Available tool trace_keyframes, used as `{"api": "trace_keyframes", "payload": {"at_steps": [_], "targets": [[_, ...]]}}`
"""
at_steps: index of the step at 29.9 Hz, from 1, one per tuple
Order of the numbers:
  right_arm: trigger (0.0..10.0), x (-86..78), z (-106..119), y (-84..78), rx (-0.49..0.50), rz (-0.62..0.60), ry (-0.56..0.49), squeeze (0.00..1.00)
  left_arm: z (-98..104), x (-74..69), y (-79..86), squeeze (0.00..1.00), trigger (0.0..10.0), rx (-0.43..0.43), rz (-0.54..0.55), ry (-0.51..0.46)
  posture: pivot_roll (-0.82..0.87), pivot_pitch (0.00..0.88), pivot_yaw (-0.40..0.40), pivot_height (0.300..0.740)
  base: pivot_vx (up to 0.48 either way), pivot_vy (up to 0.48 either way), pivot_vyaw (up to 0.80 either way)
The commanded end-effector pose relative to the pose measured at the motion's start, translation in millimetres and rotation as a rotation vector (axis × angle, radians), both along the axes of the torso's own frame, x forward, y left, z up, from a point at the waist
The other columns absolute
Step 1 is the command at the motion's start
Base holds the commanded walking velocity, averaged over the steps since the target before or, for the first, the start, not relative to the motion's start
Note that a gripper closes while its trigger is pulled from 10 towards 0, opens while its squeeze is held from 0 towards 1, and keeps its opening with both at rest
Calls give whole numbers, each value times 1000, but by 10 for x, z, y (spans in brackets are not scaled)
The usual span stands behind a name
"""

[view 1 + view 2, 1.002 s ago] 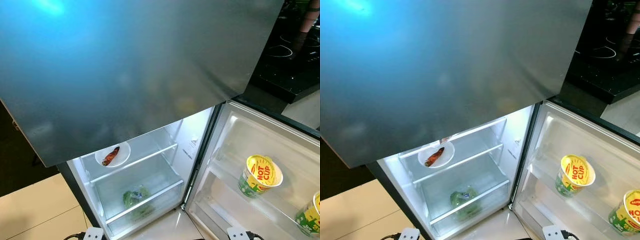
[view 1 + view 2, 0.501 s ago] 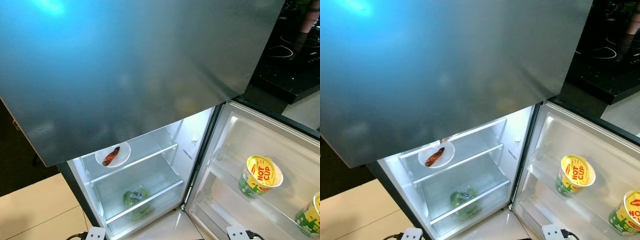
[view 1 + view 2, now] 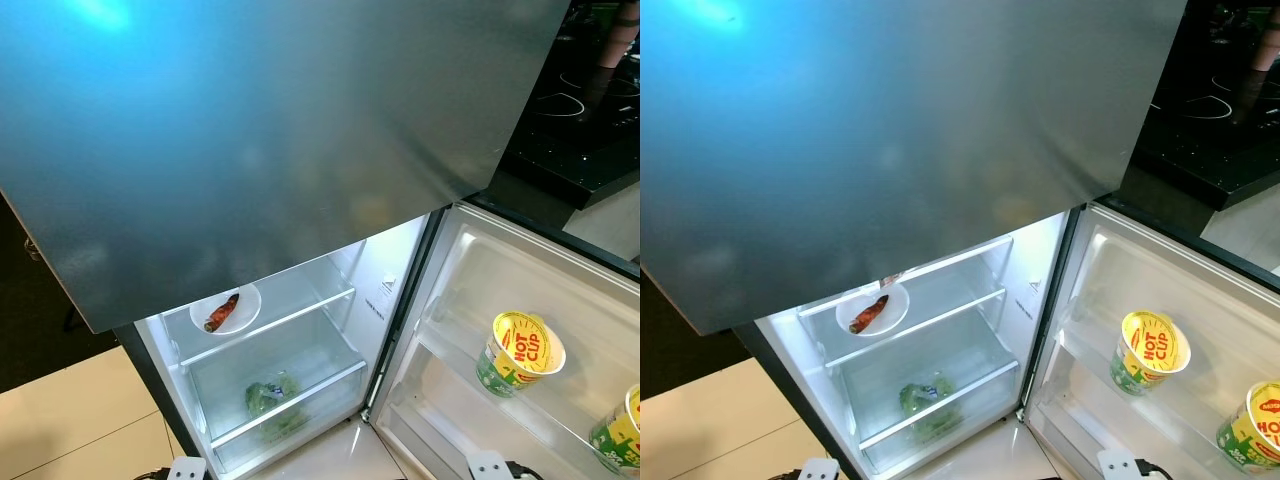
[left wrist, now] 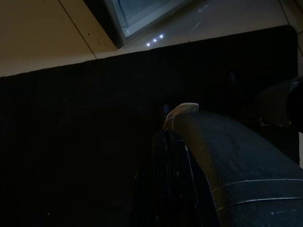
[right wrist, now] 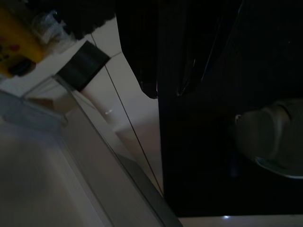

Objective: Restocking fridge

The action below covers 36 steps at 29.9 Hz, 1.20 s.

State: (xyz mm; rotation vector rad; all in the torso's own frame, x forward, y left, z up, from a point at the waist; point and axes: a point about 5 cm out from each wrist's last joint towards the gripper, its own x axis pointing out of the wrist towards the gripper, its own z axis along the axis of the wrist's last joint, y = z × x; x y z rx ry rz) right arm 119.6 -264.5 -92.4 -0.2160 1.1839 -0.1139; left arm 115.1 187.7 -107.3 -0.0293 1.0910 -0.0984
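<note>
Two compartments make up the fridge (image 3: 300,340): a grey upper door (image 3: 260,140), shut, looms over most of the head views, while the lower door (image 3: 520,330) stands swung wide to the robot's right, the lit white interior showing. Pale floor tiles (image 3: 70,420) lie to the left, and a black cooktop (image 3: 590,110) sits at the far right. Inside, a small white plate (image 3: 226,308) with a reddish-brown piece of food (image 3: 221,312) rests on the upper glass shelf, and a green bag of vegetables (image 3: 270,395) lies in the clear drawer below. Two yellow-and-green noodle cups stand on the lower door's shelf, one (image 3: 518,352) near its middle, the other (image 3: 618,432) at the picture's edge. Both wrist views are very dark; whether the jaws of either arm are released or clenched, I cannot tell.
</note>
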Motion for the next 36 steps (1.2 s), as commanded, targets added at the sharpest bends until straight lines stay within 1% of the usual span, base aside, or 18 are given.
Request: {"api": "trace_keyframes", "payload": {"at_steps": [1,2,4,6,9,12,13,17,20,24,32,36], "targets": [[10000,-48,-10,-16,2,-4,18,0,-24,-91,54,0,10000,15,15,39,-26,0,-19,740,0,0,0],[10000,-48,-10,-16,2,-4,18,0,-24,-91,54,0,10000,15,15,39,-26,0,-19,740,0,0,0],[10000,-64,-17,-9,10,-29,16,0,-19,-89,81,0,10000,-1,73,31,-26,0,-19,740,0,0,0],[10000,-64,-17,-9,10,-29,16,0,-19,-89,81,0,10000,-1,73,31,-26,0,-19,740,0,0,0],[10000,-123,-51,44,16,-34,28,0,-32,-158,120,0,10000,20,86,46,-13,0,-28,740,0,0,0],[10000,-128,-55,52,16,-32,31,0,-35,-170,119,0,10000,20,89,49,-20,0,-26,740,0,0,0],[10000,-112,-55,69,19,-28,26,0,-49,-210,90,0,10000,19,64,65,-20,0,-26,740,0,0,0],[10000,-48,-38,75,21,-16,9,0,-62,-219,21,0,10000,12,46,72,-41,0,-32,740,-264,0,0],[10000,-44,-34,63,15,2,17,0,-62,-194,-23,0,10000,2,55,65,-40,0,-40,740,-296,0,0],[10000,-38,-23,35,12,-3,14,0,-67,-193,-82,0,10000,-9,50,63,-41,0,-44,740,-311,0,0],[10000,-31,-15,16,10,-3,13,0,-72,-209,-91,0,10000,-8,46,68,-39,0,-48,740,-315,0,0],[10000,-25,-10,5,11,1,14,0,-73,-222,-70,0,10000,-3,48,71,-29,0,-47,740,-317,0,0]]}}
